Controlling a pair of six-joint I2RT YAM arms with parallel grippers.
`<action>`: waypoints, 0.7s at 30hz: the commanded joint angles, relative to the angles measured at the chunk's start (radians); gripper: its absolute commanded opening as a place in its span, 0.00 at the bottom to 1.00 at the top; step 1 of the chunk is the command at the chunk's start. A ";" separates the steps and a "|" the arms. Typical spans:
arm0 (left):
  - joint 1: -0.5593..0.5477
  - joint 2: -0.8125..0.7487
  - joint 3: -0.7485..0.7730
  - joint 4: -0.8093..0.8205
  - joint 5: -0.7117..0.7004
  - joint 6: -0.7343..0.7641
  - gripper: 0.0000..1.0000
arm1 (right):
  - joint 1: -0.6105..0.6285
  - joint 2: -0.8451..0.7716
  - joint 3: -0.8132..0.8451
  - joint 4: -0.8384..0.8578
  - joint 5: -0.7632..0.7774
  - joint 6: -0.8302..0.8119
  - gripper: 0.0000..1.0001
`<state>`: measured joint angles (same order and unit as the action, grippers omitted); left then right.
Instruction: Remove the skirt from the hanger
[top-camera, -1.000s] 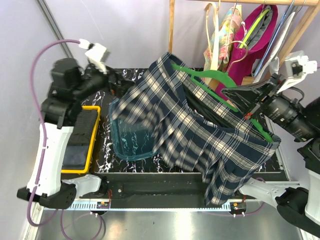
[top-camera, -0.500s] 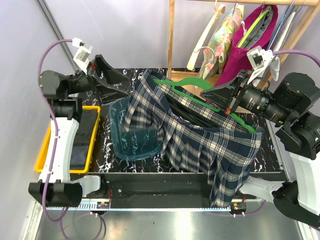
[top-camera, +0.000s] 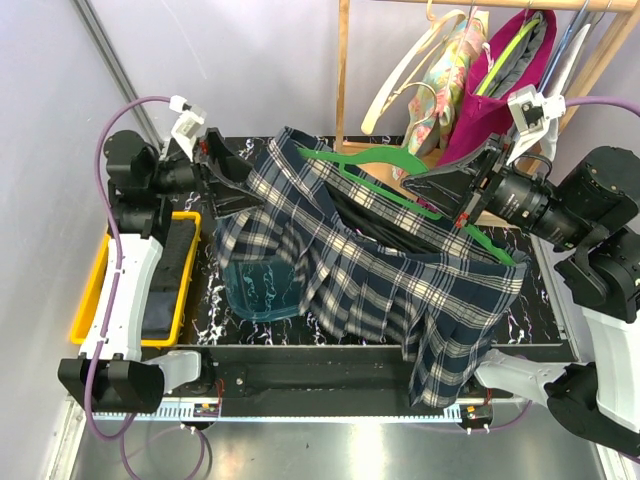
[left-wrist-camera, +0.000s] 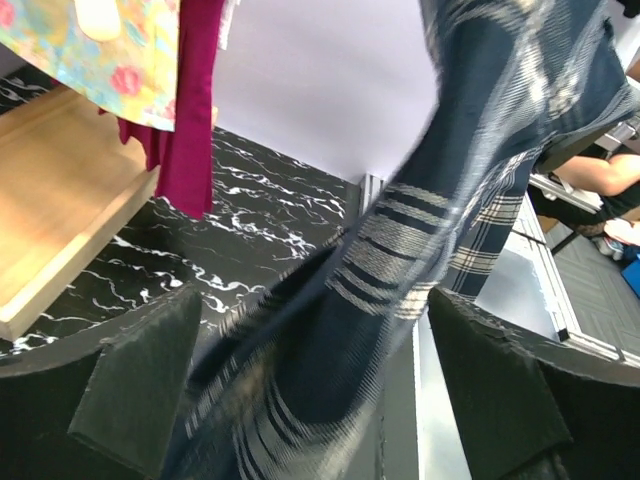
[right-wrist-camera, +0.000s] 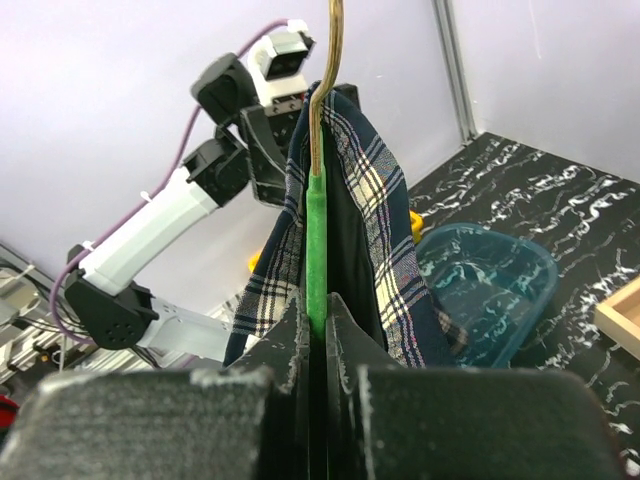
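The navy plaid skirt (top-camera: 380, 270) hangs over the green hanger (top-camera: 370, 160) above the table, its hem trailing past the front edge. My right gripper (top-camera: 432, 192) is shut on the hanger's arm; in the right wrist view its jaws (right-wrist-camera: 317, 320) pinch the green bar (right-wrist-camera: 317, 230) with the skirt (right-wrist-camera: 375, 220) draped on both sides. My left gripper (top-camera: 238, 190) is at the skirt's upper left edge. In the left wrist view it (left-wrist-camera: 310, 370) is open, with blurred skirt fabric (left-wrist-camera: 400, 250) lying between the wide-apart fingers.
A teal bin (top-camera: 255, 285) sits under the skirt's left part. A yellow tray (top-camera: 185, 225) is at the table's left. A wooden rack post (top-camera: 343, 70) stands behind, with a floral garment (top-camera: 445, 70) and a magenta garment (top-camera: 500, 100) hanging at the back right.
My left gripper has moved right and down to the skirt's left edge, fabric now between its fingers. The skirt's left side has spread over the bin. My right gripper still holds the hanger.
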<state>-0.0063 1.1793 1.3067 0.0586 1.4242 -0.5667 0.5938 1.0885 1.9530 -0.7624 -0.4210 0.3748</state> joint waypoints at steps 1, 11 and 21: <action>-0.026 -0.010 0.057 -0.051 -0.028 0.076 0.91 | 0.001 -0.010 -0.003 0.187 -0.039 0.058 0.00; -0.009 0.034 0.154 -0.052 0.051 0.037 0.11 | 0.001 -0.029 -0.051 0.091 0.024 -0.016 0.00; 0.005 0.010 0.216 -0.055 0.031 0.031 0.11 | 0.000 -0.019 -0.082 -0.011 0.065 -0.095 0.00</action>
<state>-0.0074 1.2148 1.4666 -0.0273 1.4506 -0.5243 0.5938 1.0573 1.8385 -0.7372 -0.4000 0.3397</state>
